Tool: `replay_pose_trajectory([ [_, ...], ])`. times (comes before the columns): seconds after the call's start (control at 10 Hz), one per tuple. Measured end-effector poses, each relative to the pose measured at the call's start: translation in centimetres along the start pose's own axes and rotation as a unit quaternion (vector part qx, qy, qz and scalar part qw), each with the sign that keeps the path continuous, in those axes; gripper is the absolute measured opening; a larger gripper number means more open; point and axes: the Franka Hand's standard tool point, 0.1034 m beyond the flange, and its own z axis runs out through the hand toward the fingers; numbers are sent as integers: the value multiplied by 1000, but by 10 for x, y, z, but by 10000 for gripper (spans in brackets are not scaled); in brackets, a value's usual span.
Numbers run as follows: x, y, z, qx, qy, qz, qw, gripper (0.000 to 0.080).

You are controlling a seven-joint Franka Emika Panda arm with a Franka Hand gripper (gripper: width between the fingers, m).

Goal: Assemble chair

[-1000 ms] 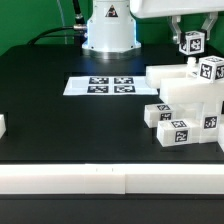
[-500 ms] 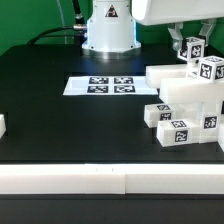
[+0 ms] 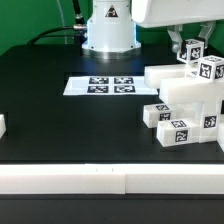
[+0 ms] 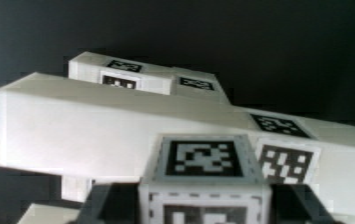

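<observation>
My gripper (image 3: 189, 42) hangs at the exterior view's upper right, shut on a small white tagged cube. It holds the cube just above the stack of white chair parts. A big white block (image 3: 180, 86) lies on top of the stack, with another tagged part (image 3: 212, 69) beside it and smaller tagged parts (image 3: 176, 128) in front. In the wrist view the gripper (image 4: 206, 208) has dark fingers (image 4: 121, 205) on both sides of the cube (image 4: 206, 190). The big block (image 4: 103, 120) lies close beyond it.
The marker board (image 3: 101, 86) lies flat on the black table in front of the robot base (image 3: 108, 30). A small white part (image 3: 2, 126) sits at the exterior view's left edge. A white rail (image 3: 100, 178) runs along the table's front.
The gripper with the cube has come down a little toward the stack of parts. The stack has shifted slightly left.
</observation>
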Motion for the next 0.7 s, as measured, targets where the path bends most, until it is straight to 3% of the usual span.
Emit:
replay_pose_trajectory([
  [0.7,5,5,0,-8,22,1,1000,287],
])
